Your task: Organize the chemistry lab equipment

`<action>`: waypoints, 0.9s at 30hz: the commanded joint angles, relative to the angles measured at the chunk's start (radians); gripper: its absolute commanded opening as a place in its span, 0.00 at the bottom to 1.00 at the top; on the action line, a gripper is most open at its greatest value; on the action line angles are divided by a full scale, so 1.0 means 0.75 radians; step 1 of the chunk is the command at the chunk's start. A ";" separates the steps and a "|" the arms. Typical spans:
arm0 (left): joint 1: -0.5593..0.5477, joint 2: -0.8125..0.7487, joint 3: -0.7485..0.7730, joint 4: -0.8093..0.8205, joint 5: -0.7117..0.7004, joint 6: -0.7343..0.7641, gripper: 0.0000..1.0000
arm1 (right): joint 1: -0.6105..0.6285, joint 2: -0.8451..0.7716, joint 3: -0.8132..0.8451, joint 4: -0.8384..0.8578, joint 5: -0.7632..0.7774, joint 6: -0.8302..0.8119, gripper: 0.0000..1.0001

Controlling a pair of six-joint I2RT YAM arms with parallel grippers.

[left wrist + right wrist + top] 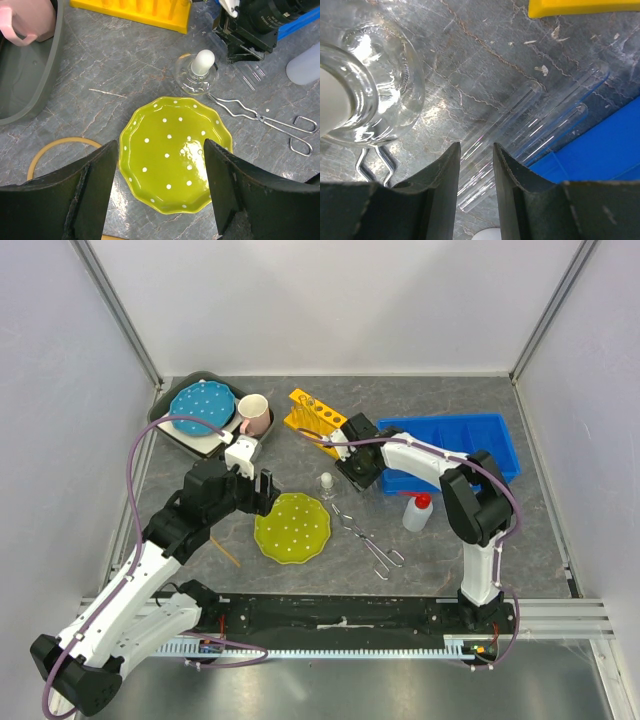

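The yellow test-tube rack [315, 418] stands at the back with thin tubes in it. Several clear tubes [505, 125] lie loose on the table between the rack and the blue bin. My right gripper [352, 475] hovers low over them, its jaws open only narrowly [477, 150], and one tube crosses under the gap without being gripped. The white-capped flask [327, 483] stands just left of it. The metal tongs [370, 540] lie in front, and the red-capped squeeze bottle [418, 512] stands to the right. My left gripper [160, 150] is open and empty above the yellow-green plate [175, 155].
A blue divided bin [470, 430] sits at the back right. At the back left, a grey tray [163, 430] holds a blue dotted plate [203, 403] and a pink mug [253, 415]. A tan rubber ring [50, 147] lies left of the yellow-green plate.
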 commanded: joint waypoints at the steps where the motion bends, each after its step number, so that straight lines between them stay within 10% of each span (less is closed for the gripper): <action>1: 0.003 -0.021 -0.004 0.046 0.023 0.053 0.77 | -0.005 0.030 -0.006 0.032 -0.009 0.026 0.40; 27: 0.003 -0.019 -0.004 0.048 0.019 0.053 0.77 | -0.007 0.110 -0.006 0.048 -0.069 0.073 0.40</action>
